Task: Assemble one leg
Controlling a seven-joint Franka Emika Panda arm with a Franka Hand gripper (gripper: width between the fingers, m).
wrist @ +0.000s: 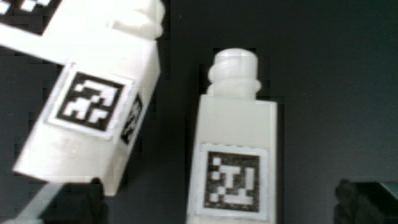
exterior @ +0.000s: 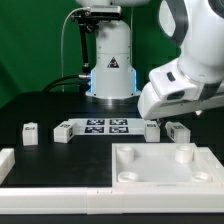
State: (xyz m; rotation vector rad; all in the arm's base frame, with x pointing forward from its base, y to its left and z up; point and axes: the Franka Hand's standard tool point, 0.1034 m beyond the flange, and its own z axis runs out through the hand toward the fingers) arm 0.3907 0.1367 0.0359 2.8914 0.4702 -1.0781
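Note:
In the wrist view, a white leg (wrist: 240, 120) lies flat on the black table with its square marker facing up and its narrow peg end pointing away from the fingers. My gripper (wrist: 217, 205) is open and empty. Its two dark fingertips (wrist: 63, 205) stand on either side of the leg's marker end and do not touch it. A second leg (wrist: 98, 100) lies tilted close beside the first. In the exterior view my hand (exterior: 175, 85) hangs low over these two legs (exterior: 178, 130), and the fingers are hidden behind it.
The marker board (exterior: 100, 127) lies mid-table, and its corner shows in the wrist view (wrist: 27, 20). Two more legs (exterior: 30, 132) (exterior: 62, 130) lie to the exterior view's left. The large white square tabletop (exterior: 130, 172) sits in front. A white barrier (exterior: 20, 165) runs along the front left.

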